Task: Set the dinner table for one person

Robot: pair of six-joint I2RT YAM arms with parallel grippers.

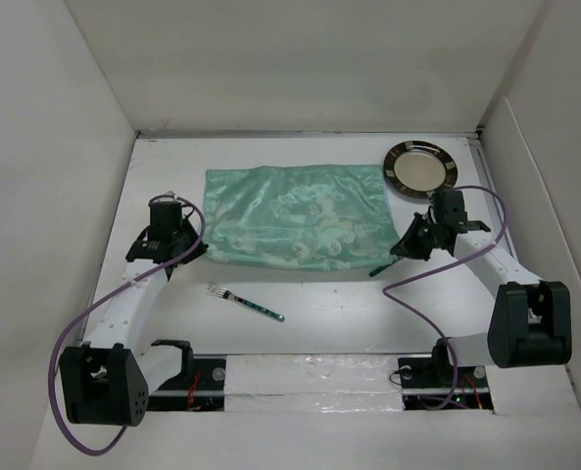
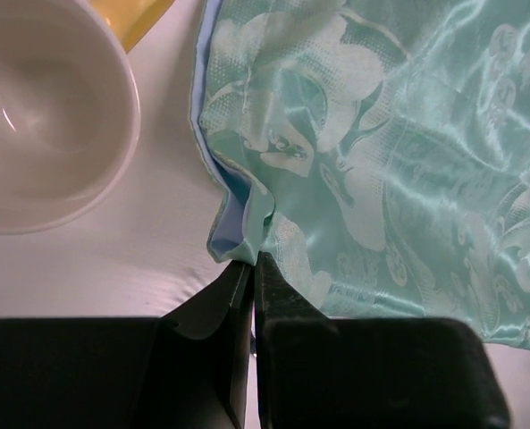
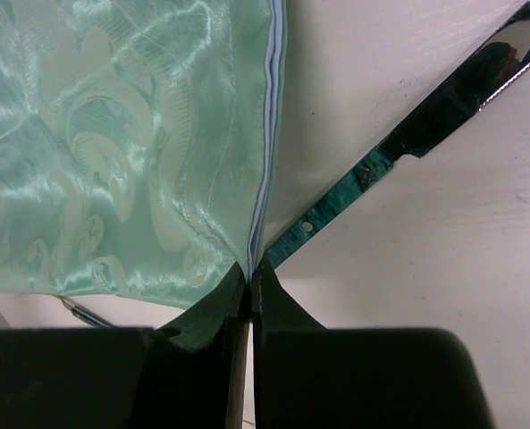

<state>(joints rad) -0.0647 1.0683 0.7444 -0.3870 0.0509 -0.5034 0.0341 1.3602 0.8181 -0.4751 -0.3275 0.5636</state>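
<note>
I'm pinching the mint-green patterned cloth placemat by its near corners, left claw and right claw both clamped, the flat matte white dinner table lying just beneath them; I should be pulling evenly, cloth taut.

Large flat matte white worktop, rectangular, lying level, white walls at its left, far and right edges

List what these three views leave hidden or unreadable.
Left wrist view: yellow cup with a white inside, cut off top and left; its yellow handle, cut off at the top edge.
Right wrist view: green-handled metal knife, blade cut off at the corner.
Top view: that knife, mostly under the right gripper.
</note>
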